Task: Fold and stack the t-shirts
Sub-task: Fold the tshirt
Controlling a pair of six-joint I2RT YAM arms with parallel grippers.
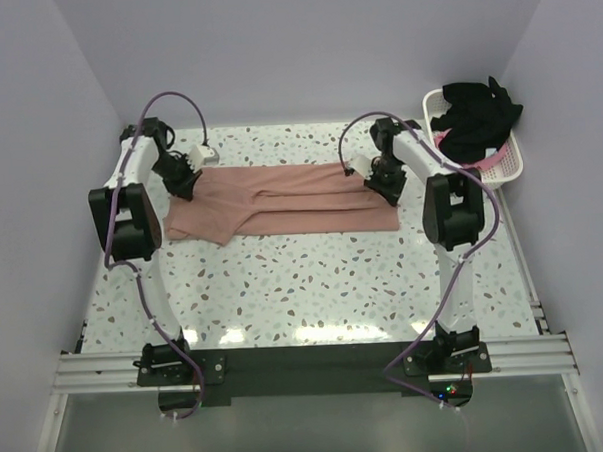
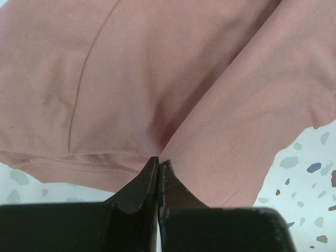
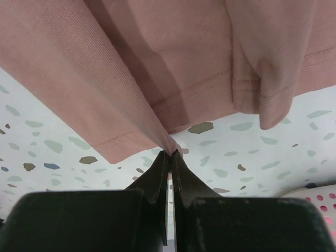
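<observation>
From above, the salmon-pink shirt (image 1: 280,199) lies as a long band across the surface (image 1: 305,296) toward 12 o'clock, partly folded lengthwise. No stack exists yet. At 2 o'clock the basket (image 1: 432,102) holds the black shirt (image 1: 477,113) and what seems to be the brighter pink shirt (image 1: 491,163), though little of it shows. Most of the task is left. The left hand (image 1: 184,181) sits at the band's 9 o'clock end and the right hand (image 1: 383,185) at its 3 o'clock end, both arms reaching forward and bent down.

At the left wrist, the left hand (image 2: 158,164) is pressed together, pinching a pleat of salmon cloth.

At the right wrist, the right hand (image 3: 170,154) pinches a gathered fold just off the surface, with hemmed edges hanging toward 12 o'clock.
</observation>
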